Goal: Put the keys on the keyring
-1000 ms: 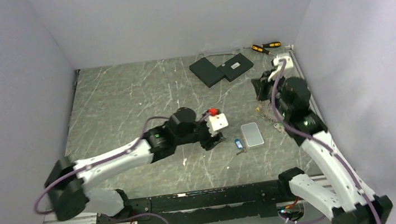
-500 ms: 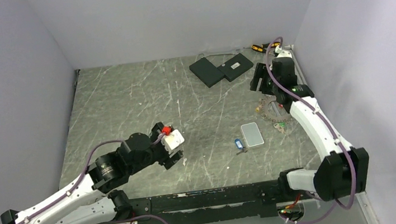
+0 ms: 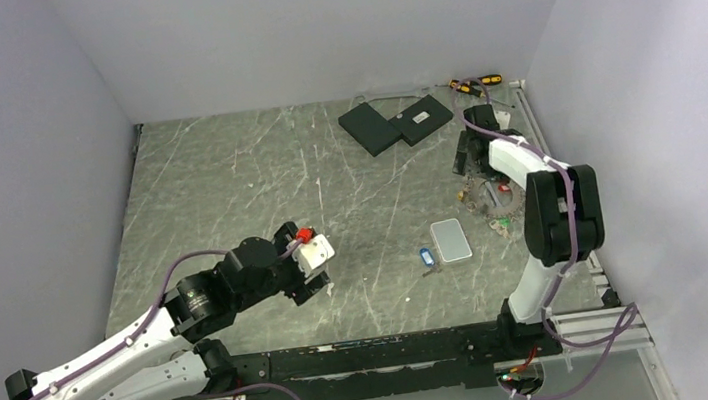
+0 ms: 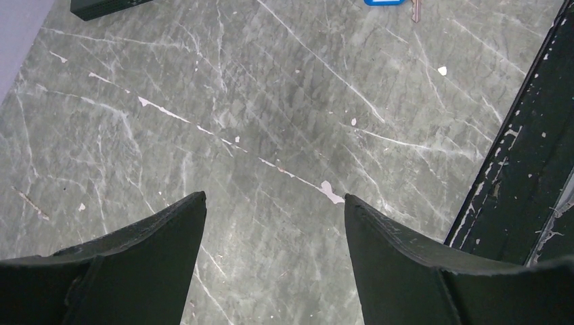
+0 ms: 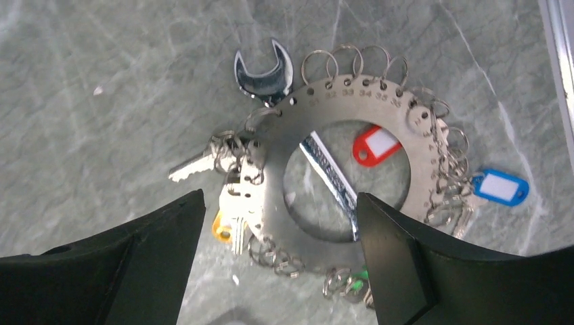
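**Left gripper** (image 4: 274,198): fingers (image 4: 145,267) stand wide apart with nothing between them and grey marble table (image 4: 271,101) beneath. A black front rail (image 4: 535,156) runs down the right side of its wrist view. From overhead it sits well above the near-left part of the table, well apart from the loose items.

**Right gripper** (image 5: 279,196): jaws also spread wide, gripping nothing, pointing down over the keyring (image 5: 338,91).

**Keyring:** lies flat on the table near the right edge.
- It is a flat metal ring plate with numbered holes round the rim and small split rings hung through them.
- A red tag (image 5: 376,145) lies inside the opening.
- A blue tag (image 5: 501,186) lies just outside the right rim.
- A silver key (image 5: 193,167) and a yellow-headed key (image 5: 222,227) sit at the left rim.
- A scrap of green (image 5: 359,276) shows at the lower rim, partly hidden by a finger.
- An open-end wrench head (image 5: 264,71) sits at the upper-left rim.
- A shiny metal strip (image 5: 332,179) crosses the opening; I cannot tell what it is.

**Off the ring:** a blue-tagged key (image 3: 426,257) lies on the table just beside the near-left corner of a pale rounded slab (image 3: 451,240), well apart from the keyring.

**Far side:** two black slabs (image 3: 372,127) lie overlapping. Yellow-and-black screwdrivers (image 3: 475,81) lie in the far-right corner.
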Controlling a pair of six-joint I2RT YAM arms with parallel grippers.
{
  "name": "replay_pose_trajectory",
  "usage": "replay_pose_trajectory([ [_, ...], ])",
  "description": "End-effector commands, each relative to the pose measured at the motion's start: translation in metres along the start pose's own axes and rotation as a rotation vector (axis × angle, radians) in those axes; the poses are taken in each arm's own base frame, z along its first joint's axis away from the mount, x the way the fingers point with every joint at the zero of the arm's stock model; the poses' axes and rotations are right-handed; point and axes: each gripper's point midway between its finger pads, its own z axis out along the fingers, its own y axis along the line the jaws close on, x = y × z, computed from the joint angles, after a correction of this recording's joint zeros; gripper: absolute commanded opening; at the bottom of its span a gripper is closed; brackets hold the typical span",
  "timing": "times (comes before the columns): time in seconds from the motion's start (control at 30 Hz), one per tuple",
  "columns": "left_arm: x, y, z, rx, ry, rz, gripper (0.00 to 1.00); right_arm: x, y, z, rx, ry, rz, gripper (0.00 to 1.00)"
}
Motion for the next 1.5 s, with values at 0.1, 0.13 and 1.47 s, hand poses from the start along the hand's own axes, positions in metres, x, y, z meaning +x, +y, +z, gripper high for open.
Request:
replay_pose_trajectory([
  [0.1, 0.000, 0.002, 0.002, -0.004, -0.005, 0.011, 0.78, -0.011, 0.007, 0.025, 0.019, 0.029, -0.001, 0.85],
  [0.13, 0.000, 0.002, 0.002, -0.003, -0.003, 0.012, 0.78, -0.008, 0.008, 0.029, 0.017, 0.038, 0.001, 0.84],
  [1.47, -0.009, 0.076, -0.042, -0.368, -0.078, -0.044, 0.67, 0.024, 0.203, -0.207, -0.476, -0.216, -0.268, 0.00],
])
